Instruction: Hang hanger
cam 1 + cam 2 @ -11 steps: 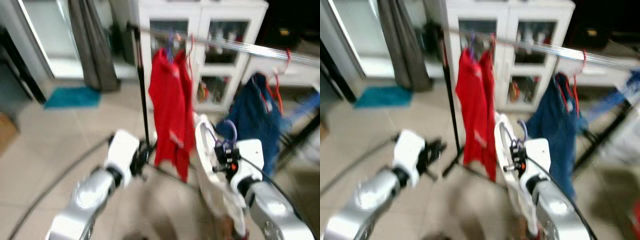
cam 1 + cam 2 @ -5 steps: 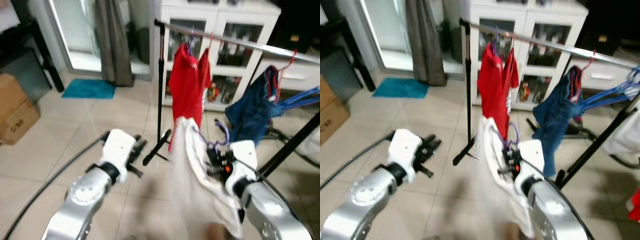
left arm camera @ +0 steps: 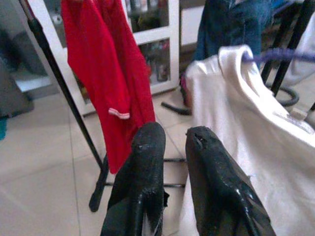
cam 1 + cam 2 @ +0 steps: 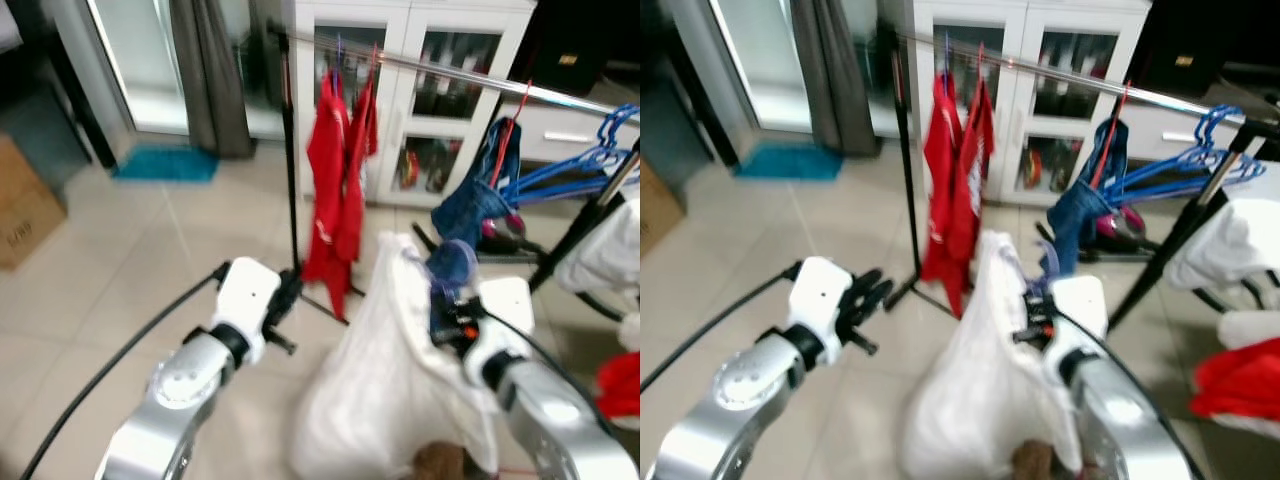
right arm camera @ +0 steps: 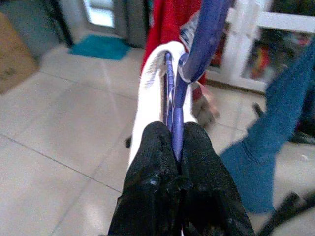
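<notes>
The purple hanger (image 5: 189,54) sits pinched between the closed fingers of the right end effector (image 5: 176,142), carrying a white garment (image 4: 375,390) that drapes below it. Beyond it stands the clothes rail (image 4: 450,75) with a red shirt (image 4: 335,200) and a blue garment (image 4: 475,200). To the left, the left end effector (image 3: 170,142) hovers empty, fingers slightly parted.

I see a white glass-door cabinet (image 4: 440,90) at the back wall, a grey curtain (image 4: 205,75) beside it and a teal mat (image 4: 165,165) on the pale tiled floor (image 4: 110,270). A cardboard box (image 4: 22,205) sits at my left. At right, red cloth (image 4: 1240,385) lies near white fabric (image 4: 1230,245).
</notes>
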Motion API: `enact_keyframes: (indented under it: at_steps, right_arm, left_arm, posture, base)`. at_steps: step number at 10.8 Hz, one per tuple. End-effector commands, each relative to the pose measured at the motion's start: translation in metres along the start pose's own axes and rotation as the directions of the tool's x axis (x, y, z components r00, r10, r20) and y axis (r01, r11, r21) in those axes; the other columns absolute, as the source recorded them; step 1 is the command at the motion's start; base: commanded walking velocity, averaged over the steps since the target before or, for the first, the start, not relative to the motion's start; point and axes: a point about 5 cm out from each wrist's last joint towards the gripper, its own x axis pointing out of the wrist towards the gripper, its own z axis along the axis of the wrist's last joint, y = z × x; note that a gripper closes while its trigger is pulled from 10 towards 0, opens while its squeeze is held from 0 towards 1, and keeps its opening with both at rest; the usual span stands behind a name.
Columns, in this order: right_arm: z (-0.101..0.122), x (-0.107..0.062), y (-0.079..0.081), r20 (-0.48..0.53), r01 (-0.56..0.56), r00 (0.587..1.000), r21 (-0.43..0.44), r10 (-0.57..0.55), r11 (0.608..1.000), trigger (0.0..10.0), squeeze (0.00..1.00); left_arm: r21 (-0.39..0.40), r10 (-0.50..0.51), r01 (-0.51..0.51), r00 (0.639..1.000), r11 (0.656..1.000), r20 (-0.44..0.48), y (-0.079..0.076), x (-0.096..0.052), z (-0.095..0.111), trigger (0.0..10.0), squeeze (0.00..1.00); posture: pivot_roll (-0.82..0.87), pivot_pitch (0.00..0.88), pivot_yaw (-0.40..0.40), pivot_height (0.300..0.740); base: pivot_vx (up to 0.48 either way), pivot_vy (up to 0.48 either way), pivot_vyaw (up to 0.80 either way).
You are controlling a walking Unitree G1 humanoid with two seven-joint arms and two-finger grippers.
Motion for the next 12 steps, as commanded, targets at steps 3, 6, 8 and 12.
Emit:
enact_keyframes:
  at_steps: [3, 6, 8, 12]
  right_arm:
    - [0.021, -0.004, 0.004, 0.136, -0.118, 0.983, -0.031, 0.121, 0.993, 10.0, 0.00]
    - [0.033, -0.007, 0.006, 0.248, -0.289, 0.928, 0.007, 0.279, 0.957, 10.0, 0.00]
    - [0.036, -0.009, 0.007, 0.268, -0.404, 0.880, -0.016, 0.393, 0.915, 10.0, 0.00]
    - [0.036, -0.002, 0.002, 0.214, -0.463, 0.857, -0.080, 0.469, 0.883, 10.0, 0.00]
  left_arm:
    - [-0.069, -0.100, 0.103, 0.994, 0.992, 0.046, -0.001, 0.004, 0.010, 10.0, 1.00]
    - [-0.027, -0.105, 0.106, 0.994, 0.994, 0.036, 0.006, 0.021, 0.016, 10.0, 1.00]
    - [-0.006, -0.092, 0.093, 0.994, 0.996, 0.062, 0.009, 0.038, 0.027, 10.0, 1.00]
    - [-0.024, -0.210, 0.216, 0.968, 0.976, 0.139, -0.012, 0.047, 0.043, 10.0, 1.00]
  posture:
    - [0.02, 0.054, 0.003, 0.740]
    - [0.02, 0.050, -0.002, 0.740]
    - [0.01, 0.045, -0.006, 0.740]
    - [0.01, 0.046, -0.017, 0.740]
  base:
    - [0.000, 0.000, 0.00]
    - [0.000, 0.000, 0.00]
    - [0.000, 0.000, 0.00]
    - [0.000, 0.000, 0.00]
